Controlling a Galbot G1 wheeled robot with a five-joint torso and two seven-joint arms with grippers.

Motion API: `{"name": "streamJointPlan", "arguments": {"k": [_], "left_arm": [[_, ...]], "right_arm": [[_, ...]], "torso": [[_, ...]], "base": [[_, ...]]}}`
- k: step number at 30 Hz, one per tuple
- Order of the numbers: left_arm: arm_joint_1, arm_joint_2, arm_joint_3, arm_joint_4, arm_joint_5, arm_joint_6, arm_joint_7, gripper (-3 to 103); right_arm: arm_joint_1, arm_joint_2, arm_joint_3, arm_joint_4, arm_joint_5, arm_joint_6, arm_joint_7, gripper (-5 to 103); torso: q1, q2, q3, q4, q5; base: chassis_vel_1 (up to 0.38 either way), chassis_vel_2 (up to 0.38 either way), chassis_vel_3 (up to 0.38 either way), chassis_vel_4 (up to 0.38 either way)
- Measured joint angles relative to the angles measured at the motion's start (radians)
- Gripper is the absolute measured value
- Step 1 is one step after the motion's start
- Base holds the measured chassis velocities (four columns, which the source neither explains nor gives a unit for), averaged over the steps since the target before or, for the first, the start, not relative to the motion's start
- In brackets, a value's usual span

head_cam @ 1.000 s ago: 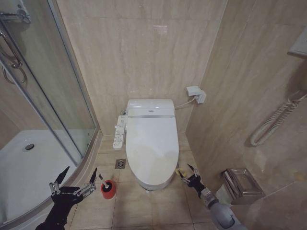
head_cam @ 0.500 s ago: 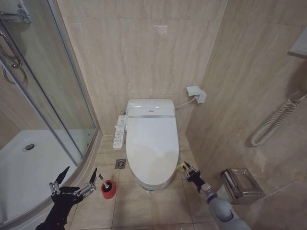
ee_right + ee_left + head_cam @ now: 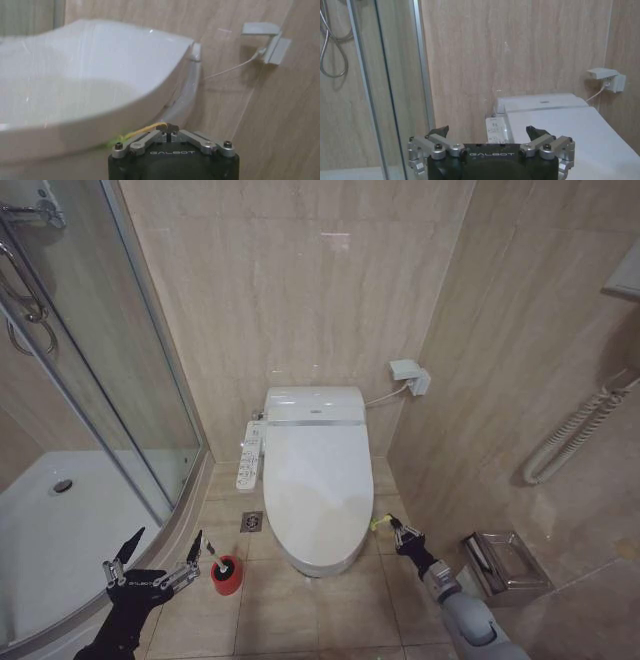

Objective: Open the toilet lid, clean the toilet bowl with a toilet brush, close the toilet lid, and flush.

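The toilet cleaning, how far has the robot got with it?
Barely begun. The toilet lid lies shut and the toilet brush sits in its red holder, untouched. In hand: the right gripper, shut, is beside the lid's front right edge. The left gripper hangs open near the brush. Opening, scrubbing, closing and flushing remain.

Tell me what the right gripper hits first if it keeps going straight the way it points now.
Most likely the side edge of the closed toilet lid. The right gripper, fingers shut, sits low beside the toilet and aims up toward its right flank; in the right wrist view the lid's rim looms just ahead. Depth is unclear, so it may meet the toilet bowl instead.
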Motion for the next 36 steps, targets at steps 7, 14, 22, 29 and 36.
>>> {"name": "streamJointPlan", "arguments": {"k": [7, 14, 22, 29, 36], "left_arm": [[0.0, 0.0, 0.0, 0.0, 0.0, 0.0, 0.0, 100], [0.0, 0.0, 0.0, 0.0, 0.0, 0.0, 0.0, 100], [0.0, 0.0, 0.0, 0.0, 0.0, 0.0, 0.0, 100], [0.0, 0.0, 0.0, 0.0, 0.0, 0.0, 0.0, 100], [0.0, 0.0, 0.0, 0.0, 0.0, 0.0, 0.0, 100]], "right_arm": [[-0.043, 0.006, 0.058, 0.162, 0.082, -0.053, 0.031, 1], [-0.073, -0.006, 0.097, 0.242, 0.121, -0.069, 0.038, 1], [-0.055, -0.01, 0.134, 0.348, 0.177, -0.126, 0.071, 1], [0.0, -0.007, 0.158, 0.418, 0.237, -0.198, 0.114, 1], [0.049, -0.01, 0.175, 0.439, 0.284, -0.263, 0.142, 1]], "torso": [[0.0, 0.0, 0.0, -0.0003, -0.0007], [0.0, 0.0, 0.0, -0.0002, -0.0004], [0.0, 0.0, 0.0, -0.0001, -0.0006], [0.0, 0.0, 0.0, 0.0, -0.0005], [0.0, 0.0, 0.0, 0.0002, -0.0006]], "base": [[0.0, 0.0, 0.0, 0.0], [0.0, 0.0, 0.0, 0.0], [0.0, 0.0, 0.0, 0.0], [0.0, 0.0, 0.0, 0.0], [0.0, 0.0, 0.0, 0.0]]}}
